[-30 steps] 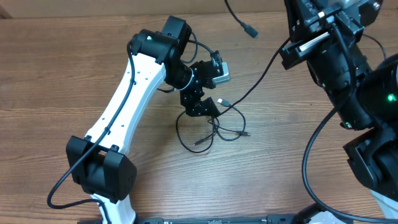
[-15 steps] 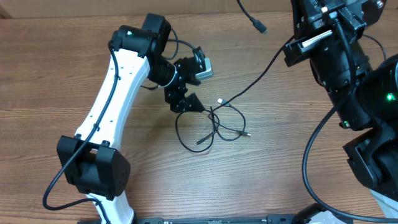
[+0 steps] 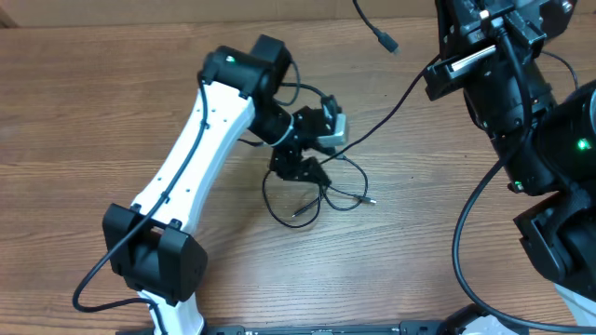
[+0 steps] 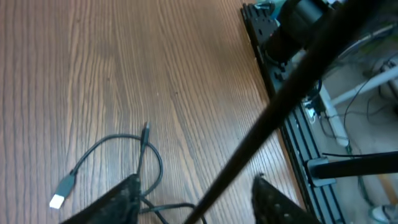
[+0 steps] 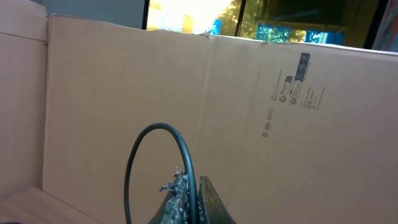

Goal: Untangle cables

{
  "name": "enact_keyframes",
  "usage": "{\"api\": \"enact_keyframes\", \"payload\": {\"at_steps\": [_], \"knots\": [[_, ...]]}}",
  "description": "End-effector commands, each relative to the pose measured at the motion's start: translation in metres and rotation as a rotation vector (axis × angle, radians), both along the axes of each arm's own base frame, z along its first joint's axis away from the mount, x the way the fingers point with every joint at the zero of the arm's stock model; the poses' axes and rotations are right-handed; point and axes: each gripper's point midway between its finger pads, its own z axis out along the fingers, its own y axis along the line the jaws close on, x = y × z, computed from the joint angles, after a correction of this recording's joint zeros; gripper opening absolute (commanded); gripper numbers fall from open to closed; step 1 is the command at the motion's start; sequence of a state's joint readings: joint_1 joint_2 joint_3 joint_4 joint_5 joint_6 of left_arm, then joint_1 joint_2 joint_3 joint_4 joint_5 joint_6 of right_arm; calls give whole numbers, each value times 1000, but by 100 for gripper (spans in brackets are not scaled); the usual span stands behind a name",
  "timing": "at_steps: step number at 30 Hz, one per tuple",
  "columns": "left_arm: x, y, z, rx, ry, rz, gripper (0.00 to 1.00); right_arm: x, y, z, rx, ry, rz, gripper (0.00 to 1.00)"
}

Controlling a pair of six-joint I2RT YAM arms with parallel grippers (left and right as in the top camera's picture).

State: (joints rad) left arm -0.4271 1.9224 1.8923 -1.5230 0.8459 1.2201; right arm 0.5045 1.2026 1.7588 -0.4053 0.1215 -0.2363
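Note:
The cables lie as a loose tangle of thin black loops at mid-table. One strand rises taut up and to the right to my right gripper. That gripper is shut on it, and a short end with a plug hangs past it. My left gripper hovers well above the upper edge of the tangle. In the left wrist view its jaws stand apart, with the taut strand passing diagonally between them without touching. A white-tipped plug and a thin jack plug lie on the wood.
A cardboard wall fills the right wrist view. A black rail runs along the table edge, with stands and wires beyond it. The right arm's thick black wire loops down at the right side of the table.
My left arm has moved a little, still well above the tangle, and its jaws have narrowed. The right arm and its held strand have stayed put.

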Motion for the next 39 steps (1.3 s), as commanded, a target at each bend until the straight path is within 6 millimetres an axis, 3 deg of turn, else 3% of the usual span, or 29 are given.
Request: {"api": "enact_keyframes", "payload": {"at_steps": [1, 3, 4, 5, 6, 16, 23, 31, 39], "knots": [[-6, -12, 6, -53, -33, -56, 56, -6, -8, 12, 20, -26, -19, 4], [-7, -14, 6, -55, -37, -63, 50, -6, -8, 12, 18, -24, -19, 4], [-7, -14, 6, -56, -41, -63, 38, -6, -8, 11, 18, -23, -20, 4], [-6, -14, 6, -57, -43, -63, 16, -6, -8, 11, 17, -22, -20, 4], [-5, -14, 6, -56, -46, -62, 4, -6, -8, 10, 16, -20, -20, 4], [-8, -13, 8, -43, -2, -33, 4, -5, -10, 9, 17, -15, -31, 4], [-19, -8, 22, -38, 13, -15, 4, 5, -34, -2, 51, 45, -179, 4], [-32, 1, 82, -97, -137, 23, 4, 14, -47, -38, -20, 172, -280, 4], [-21, 31, 147, -78, -349, 312, 4, 29, -44, -89, -55, 356, -314, 4]]}}
